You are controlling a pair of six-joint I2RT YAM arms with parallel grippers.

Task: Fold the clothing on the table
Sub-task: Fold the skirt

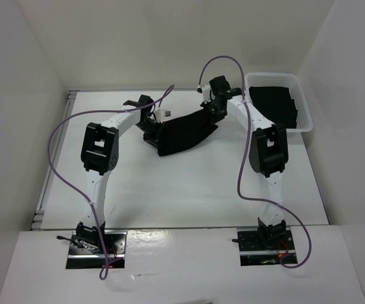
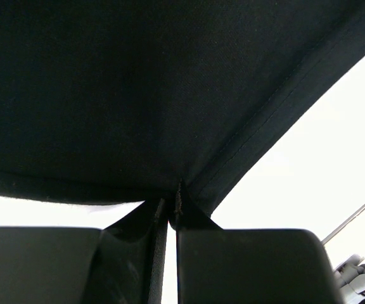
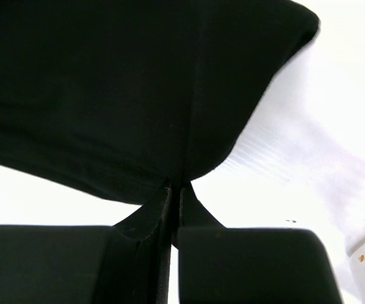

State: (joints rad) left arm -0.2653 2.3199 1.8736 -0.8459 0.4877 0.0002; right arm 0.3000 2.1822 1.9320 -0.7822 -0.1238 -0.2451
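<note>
Near the far edge of the table (image 1: 170, 190), left gripper (image 2: 173, 204) and right gripper (image 3: 175, 190) each pinch the clothing (image 1: 185, 130); fold looks underway, and next calls for an even carry-over.

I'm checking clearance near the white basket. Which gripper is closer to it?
Right. The right gripper, shut on the clothing, sits just left of the basket; the left gripper, shut on the clothing's other end, is farther left.

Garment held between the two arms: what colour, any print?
The clothing is plain black, no print. The left wrist view shows it best.
</note>
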